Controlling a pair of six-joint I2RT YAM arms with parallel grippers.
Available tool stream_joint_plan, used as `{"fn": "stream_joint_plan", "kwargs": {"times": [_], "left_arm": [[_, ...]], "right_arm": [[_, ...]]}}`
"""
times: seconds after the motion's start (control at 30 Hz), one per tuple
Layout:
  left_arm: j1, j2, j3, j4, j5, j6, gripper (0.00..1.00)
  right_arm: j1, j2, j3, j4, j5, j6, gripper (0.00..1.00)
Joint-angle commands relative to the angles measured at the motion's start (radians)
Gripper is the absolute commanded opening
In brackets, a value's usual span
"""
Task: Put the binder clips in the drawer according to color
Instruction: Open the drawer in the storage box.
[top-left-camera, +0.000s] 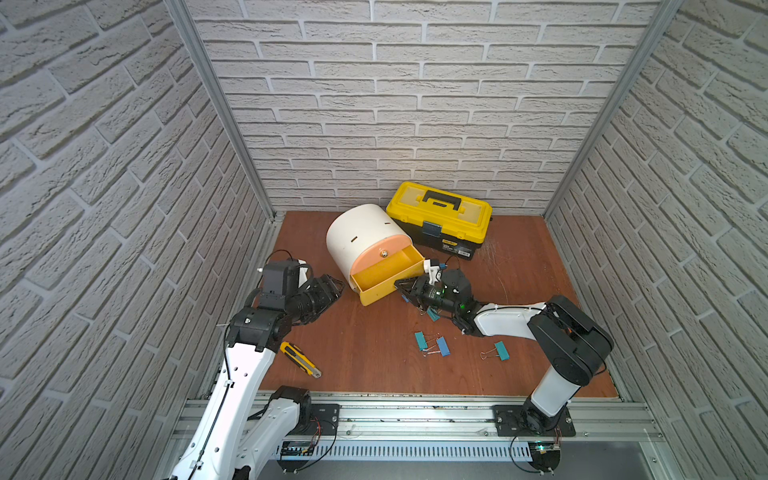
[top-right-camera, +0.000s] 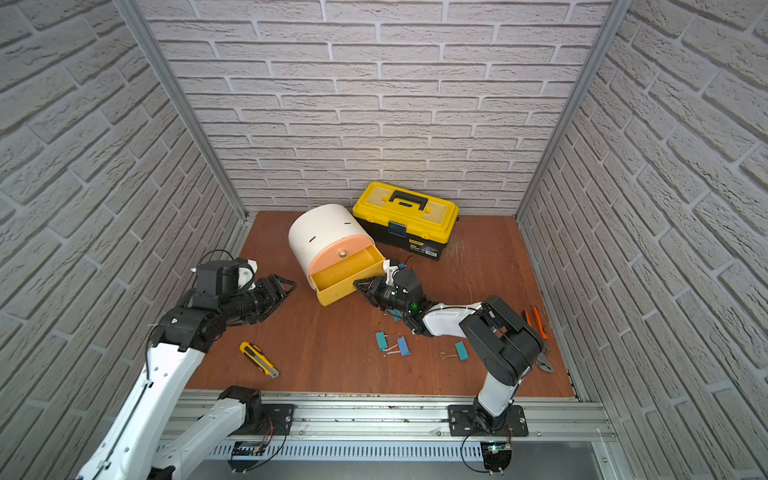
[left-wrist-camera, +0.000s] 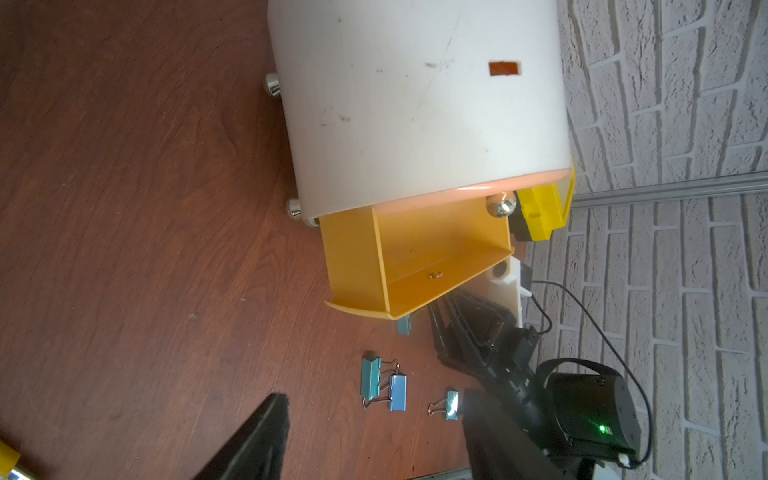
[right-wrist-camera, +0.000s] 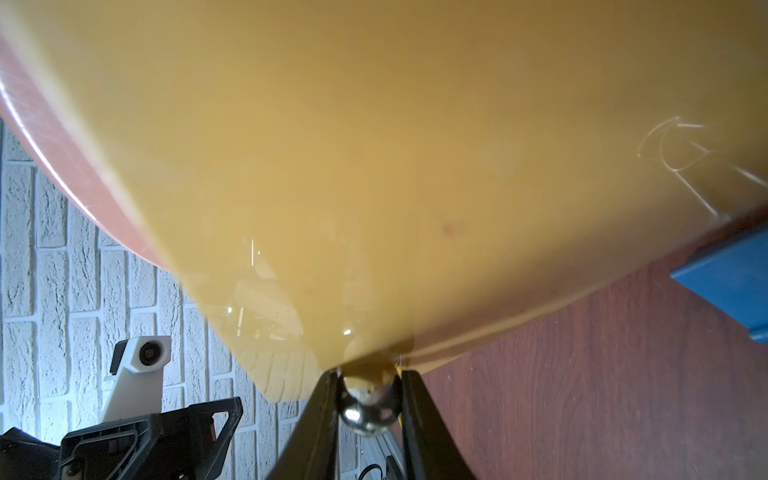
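The drawer (top-left-camera: 365, 237) cabinet is a white drum lying toward the back, and its peach front (top-right-camera: 338, 249) is shut. Its yellow drawer (top-left-camera: 382, 278) is pulled out, with a bare floor in the left wrist view (left-wrist-camera: 436, 257). My right gripper (right-wrist-camera: 369, 376) is shut on that drawer's metal knob (right-wrist-camera: 368, 405); in both top views it sits at the drawer's front (top-left-camera: 405, 286) (top-right-camera: 361, 286). Binder clips lie on the wood: teal (top-left-camera: 420, 340), blue (top-left-camera: 443, 346), teal (top-left-camera: 501, 350), and one partly under the right wrist (top-left-camera: 433, 314). My left gripper (left-wrist-camera: 374, 397) hovers open and empty, left of the cabinet (top-left-camera: 332, 286).
A yellow-black toolbox (top-left-camera: 440, 216) stands to the right of the cabinet against the back wall. A yellow utility knife (top-left-camera: 300, 359) lies near the left arm. Orange-handled pliers (top-right-camera: 538, 332) lie by the right wall. Brick walls close in three sides.
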Motion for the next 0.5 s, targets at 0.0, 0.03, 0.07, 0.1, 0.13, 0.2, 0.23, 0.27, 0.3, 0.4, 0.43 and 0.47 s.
{"fn": "stream_joint_plan", "kwargs": {"times": [0.0, 0.03, 0.07, 0.1, 0.13, 0.2, 0.23, 0.27, 0.3, 0.4, 0.43, 0.47], "left_arm": [[-0.011, -0.014, -0.011, 0.028, -0.016, -0.007, 0.7], [-0.014, -0.016, -0.012, 0.029, -0.019, -0.008, 0.7], [-0.017, -0.017, -0.012, 0.031, -0.019, -0.01, 0.7], [-0.019, -0.018, -0.014, 0.032, -0.021, -0.011, 0.7], [-0.022, -0.019, -0.014, 0.031, -0.022, -0.012, 0.7], [-0.027, -0.021, -0.015, 0.032, -0.025, -0.012, 0.7], [-0.029, -0.023, -0.017, 0.032, -0.027, -0.014, 0.7], [-0.032, -0.023, -0.017, 0.032, -0.028, -0.015, 0.7], [-0.033, -0.025, -0.017, 0.033, -0.03, -0.016, 0.7], [-0.038, -0.025, -0.017, 0.034, -0.033, -0.016, 0.7], [-0.04, -0.023, -0.018, 0.035, -0.034, -0.017, 0.7], [-0.042, -0.022, -0.018, 0.037, -0.035, -0.018, 0.7]], "right_arm": [[0.013, -0.048, -0.02, 0.009, 0.002, -0.024, 0.17], [0.013, -0.051, -0.022, 0.006, 0.002, -0.026, 0.17], [0.013, -0.052, -0.023, 0.003, 0.002, -0.028, 0.17], [0.013, -0.054, -0.025, 0.001, 0.002, -0.029, 0.17], [0.014, -0.055, -0.028, 0.0, 0.003, -0.029, 0.17], [0.014, -0.056, -0.03, -0.004, 0.002, -0.028, 0.21], [0.015, -0.057, -0.032, -0.009, 0.004, -0.03, 0.24], [0.014, -0.06, -0.033, -0.019, 0.005, -0.032, 0.27], [0.015, -0.063, -0.035, -0.027, 0.006, -0.035, 0.29], [0.015, -0.075, -0.04, -0.051, 0.007, -0.053, 0.36], [0.015, -0.081, -0.041, -0.063, 0.008, -0.059, 0.38], [0.015, -0.086, -0.042, -0.073, 0.008, -0.067, 0.41]]}}
